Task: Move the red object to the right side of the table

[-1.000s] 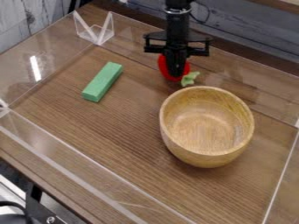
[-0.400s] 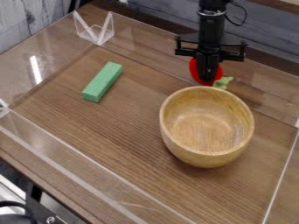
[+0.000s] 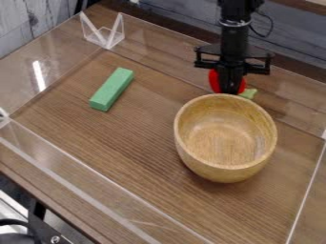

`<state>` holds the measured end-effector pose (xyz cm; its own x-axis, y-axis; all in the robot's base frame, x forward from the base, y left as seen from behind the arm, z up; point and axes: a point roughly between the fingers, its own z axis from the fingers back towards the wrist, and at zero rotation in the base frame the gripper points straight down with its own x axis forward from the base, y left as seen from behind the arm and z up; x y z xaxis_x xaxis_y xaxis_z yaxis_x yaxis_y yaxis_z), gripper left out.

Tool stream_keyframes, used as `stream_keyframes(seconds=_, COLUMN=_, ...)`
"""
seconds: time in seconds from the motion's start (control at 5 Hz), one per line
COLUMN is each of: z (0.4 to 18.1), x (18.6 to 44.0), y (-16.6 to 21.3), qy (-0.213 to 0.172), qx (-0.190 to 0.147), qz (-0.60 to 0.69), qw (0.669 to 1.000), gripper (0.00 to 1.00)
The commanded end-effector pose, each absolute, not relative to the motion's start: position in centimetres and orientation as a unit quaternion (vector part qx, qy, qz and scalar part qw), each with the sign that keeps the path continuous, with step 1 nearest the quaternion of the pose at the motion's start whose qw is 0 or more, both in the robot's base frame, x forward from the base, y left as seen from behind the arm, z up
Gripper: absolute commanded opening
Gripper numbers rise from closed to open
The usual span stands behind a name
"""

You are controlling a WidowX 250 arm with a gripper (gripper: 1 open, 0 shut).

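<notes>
Pincer (image 3: 230,71) looks shut on your red toy fruit (image 3: 227,82), which is farther right than before, now just behind the big bowl (image 3: 226,138). You've moved it toward the right side of the desk (image 3: 143,152).

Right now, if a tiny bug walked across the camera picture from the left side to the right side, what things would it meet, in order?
The green block, then the red toy fruit with the gripper right on it, then the far side of the wooden bowl's rim.
</notes>
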<state>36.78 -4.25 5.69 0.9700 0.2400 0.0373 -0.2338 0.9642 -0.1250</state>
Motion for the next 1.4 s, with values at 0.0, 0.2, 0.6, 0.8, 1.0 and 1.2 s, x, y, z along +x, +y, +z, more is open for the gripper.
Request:
stream_keyframes(seconds=0.0, z=7.5, x=37.2, y=-4.9, qy=-0.060, qx=-0.067, qz=0.114, qw=0.989, gripper=0.00)
stream_keyframes(seconds=0.2, z=6.8, x=37.2, y=-5.1, qy=-0.059, qx=-0.065, qz=0.114, qw=0.990, gripper=0.00)
stream_keyframes(seconds=0.6, z=5.8, x=37.1, y=-5.2, qy=-0.058, qx=-0.063, qz=0.116, qw=0.990, gripper=0.00)
stream_keyframes(seconds=0.8, z=5.2, x=37.2, y=-5.3, qy=-0.058, qx=-0.062, qz=0.117, qw=0.989, gripper=0.00)
stream_keyframes(seconds=1.0, z=4.8, x=37.3, y=-5.3, qy=-0.058, qx=-0.063, qz=0.117, qw=0.989, gripper=0.00)
stream_keyframes(seconds=1.2, z=4.5, x=37.3, y=-5.4, qy=-0.059, qx=-0.064, qz=0.117, qw=0.989, gripper=0.00)
